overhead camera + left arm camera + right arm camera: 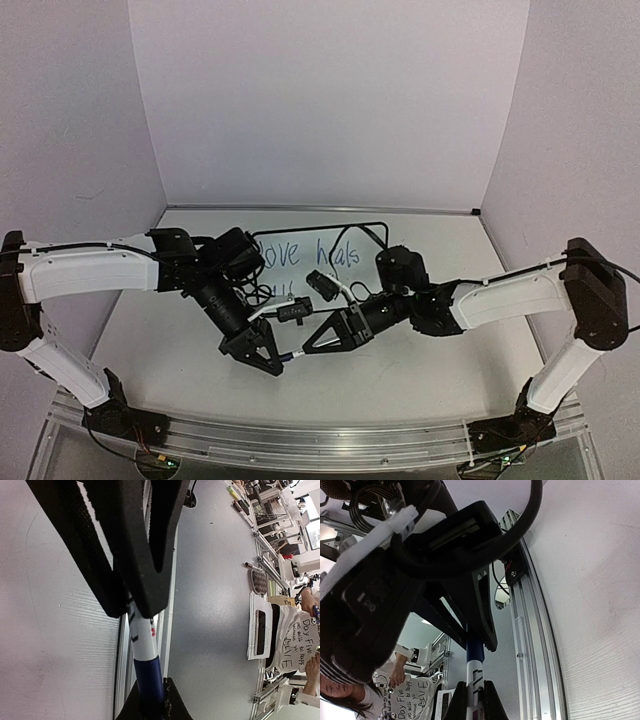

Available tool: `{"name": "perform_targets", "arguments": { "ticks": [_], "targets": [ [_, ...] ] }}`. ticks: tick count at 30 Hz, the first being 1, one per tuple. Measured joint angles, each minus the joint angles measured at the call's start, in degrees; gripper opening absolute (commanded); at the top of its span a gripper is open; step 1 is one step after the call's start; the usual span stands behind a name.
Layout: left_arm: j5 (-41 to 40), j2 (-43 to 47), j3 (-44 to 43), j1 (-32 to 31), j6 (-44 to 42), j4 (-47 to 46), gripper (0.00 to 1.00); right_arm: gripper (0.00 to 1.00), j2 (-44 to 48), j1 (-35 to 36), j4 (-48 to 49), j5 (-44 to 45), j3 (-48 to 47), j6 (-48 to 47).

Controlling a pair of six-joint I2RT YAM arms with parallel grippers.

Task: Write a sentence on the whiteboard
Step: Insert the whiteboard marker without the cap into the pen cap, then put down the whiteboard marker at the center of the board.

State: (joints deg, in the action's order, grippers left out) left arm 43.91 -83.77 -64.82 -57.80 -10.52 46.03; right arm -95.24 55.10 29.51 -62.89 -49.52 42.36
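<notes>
**A:** The whiteboard (365, 245) sits at the middle of the surface's (400, 385) far edge. The sentence (305, 255) is on it in blue. "love heals" reads plainly, and the line under it is mostly hidden by the left arm.

**B:** So the writing looks done to me. The action is nearer the near edge, where the left gripper (275, 360) and right gripper (308, 348) meet nose to nose with the marker (142, 645) bridging them.

**A:** Left jaws are narrow, pinching the marker's blue end (149, 677). Right jaws are narrow too, clamped on the white barrel.

**B:** I read that as the capping step. From the left wrist, the blue end butts against the barrel, though I can't tell whether it's fully seated.

**A:** The next move calls for a straight push along the marker's axis. Then one side lets go so the other can lay it down.
</notes>
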Motion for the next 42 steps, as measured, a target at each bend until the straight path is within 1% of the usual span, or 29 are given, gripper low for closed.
{"name": "perform_targets", "arguments": {
  "ticks": [3,4,7,8,9,11,13,15,18,21,25,28,30,32,38,40,42],
  "targets": [
    [0.09,-0.19,0.00,0.00,-0.03,0.44,0.01,0.00,-0.28,0.14,0.40,0.05,0.00,0.17],
    [0.13,-0.31,0.00,0.00,-0.03,0.50,0.04,0.00,-0.29,0.20,0.37,0.15,0.01,0.18],
    [-0.55,-0.43,0.00,0.00,0.10,0.60,0.24,0.00,-0.27,0.23,0.11,0.96,0.08,0.16],
    [-1.10,-0.41,0.06,-0.02,0.49,0.52,0.32,0.00,-0.11,0.15,0.16,1.59,0.37,0.16],
    [-1.92,-0.31,0.29,-0.02,0.75,-1.22,0.42,0.00,0.23,0.14,0.55,3.02,0.96,0.14],
    [-4.09,0.69,1.55,0.07,2.31,-5.56,0.58,0.00,1.95,-0.36,0.10,5.75,3.20,0.03],
    [-7.00,3.62,4.43,0.50,3.99,-8.56,0.69,0.00,4.55,-1.34,-2.74,9.00,5.46,-0.78],
    [-10.75,8.56,8.58,1.70,6.85,-10.14,0.76,0.00,7.39,-2.52,-7.55,13.20,6.44,-2.63],
    [-16.37,16.42,14.09,3.90,11.26,-11.37,0.83,0.01,10.34,-3.67,-13.90,19.52,6.45,-5.36],
    [-21.81,22.66,16.84,6.31,15.73,-11.95,0.84,0.02,10.38,-3.62,-17.37,23.13,6.43,-6.81],
    [-26.91,25.26,16.99,11.82,21.86,-14.09,0.85,0.02,7.16,-2.76,-19.71,26.05,5.50,-7.59],
    [-30.90,25.17,17.30,14.42,25.83,-16.34,0.88,0.07,3.03,-1.09,-19.85,27.36,3.93,-7.62],
    [-32.76,25.15,17.83,14.77,27.69,-18.16,0.89,0.13,0.85,-0.15,-19.37,27.73,3.37,-7.34],
    [-34.14,25.07,18.46,15.11,29.13,-19.97,0.89,0.28,-0.95,0.63,-18.80,28.30,3.23,-6.69],
    [-37.59,22.77,20.86,18.51,32.09,-24.95,0.91,0.90,-2.14,0.82,-19.15,33.43,3.23,-5.22],
    [-38.97,22.05,21.93,19.91,32.73,-26.26,0.92,0.98,-1.89,0.36,-19.60,35.46,3.41,-5.28],
    [-40.06,21.73,23.09,21.77,33.18,-27.58,0.92,0.98,-1.33,-0.52,-20.44,37.20,3.78,-5.54]
  ]
}}
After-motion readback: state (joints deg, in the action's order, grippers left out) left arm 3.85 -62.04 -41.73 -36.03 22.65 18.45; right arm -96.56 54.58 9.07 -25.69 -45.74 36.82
